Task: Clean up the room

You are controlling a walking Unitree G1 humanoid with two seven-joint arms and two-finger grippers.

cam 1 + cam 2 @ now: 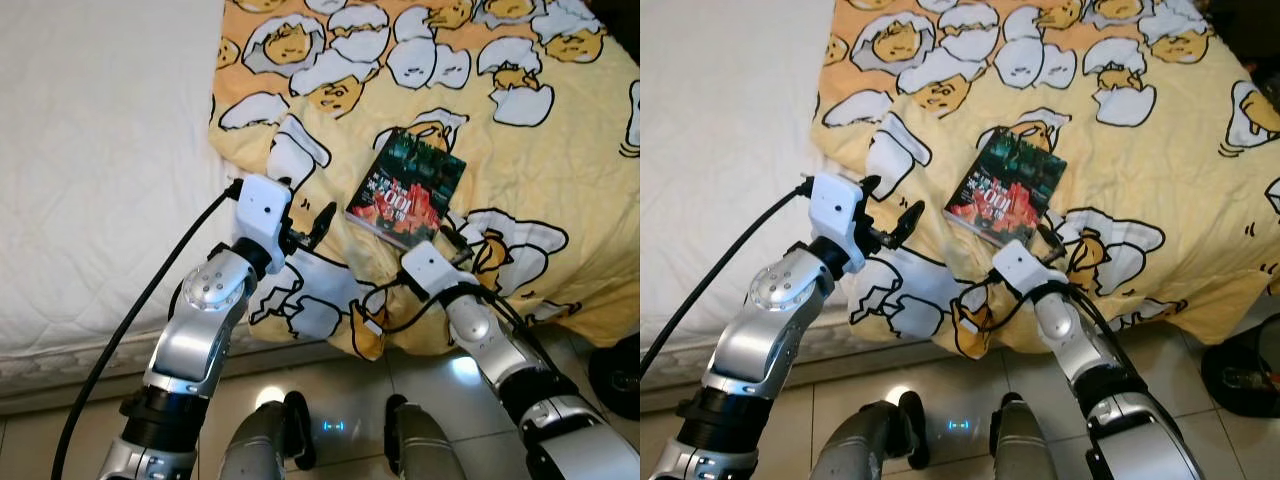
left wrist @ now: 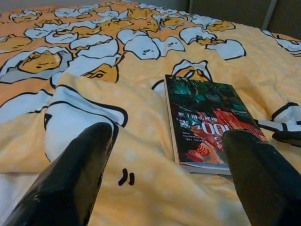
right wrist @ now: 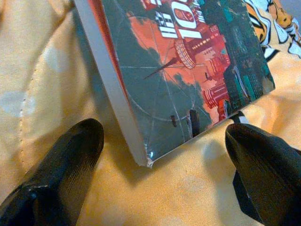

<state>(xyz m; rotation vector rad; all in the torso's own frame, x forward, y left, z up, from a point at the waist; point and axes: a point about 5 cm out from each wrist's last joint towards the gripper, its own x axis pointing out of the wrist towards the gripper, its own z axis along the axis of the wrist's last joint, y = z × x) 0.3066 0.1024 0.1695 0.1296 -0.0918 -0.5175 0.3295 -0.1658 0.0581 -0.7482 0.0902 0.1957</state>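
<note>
A paperback book [image 1: 407, 187] with a dark green and red cover lies flat on the yellow cartoon-egg blanket [image 1: 520, 150] near the bed's front edge. My left gripper [image 1: 312, 222] hovers open just left of the book, pointing toward it; in the left wrist view the book [image 2: 207, 122] lies ahead, toward one of the fingers [image 2: 249, 165]. My right gripper [image 3: 164, 141] is open at the book's near corner [image 3: 188, 70], one finger to each side of that corner, close above the blanket.
The white mattress [image 1: 100, 150] lies bare on the left of the blanket. The blanket's edge droops over the bed front toward the tiled floor [image 1: 340, 385]. A dark round object [image 1: 615, 375] sits on the floor at the right. A black cable [image 1: 150, 300] trails from my left arm.
</note>
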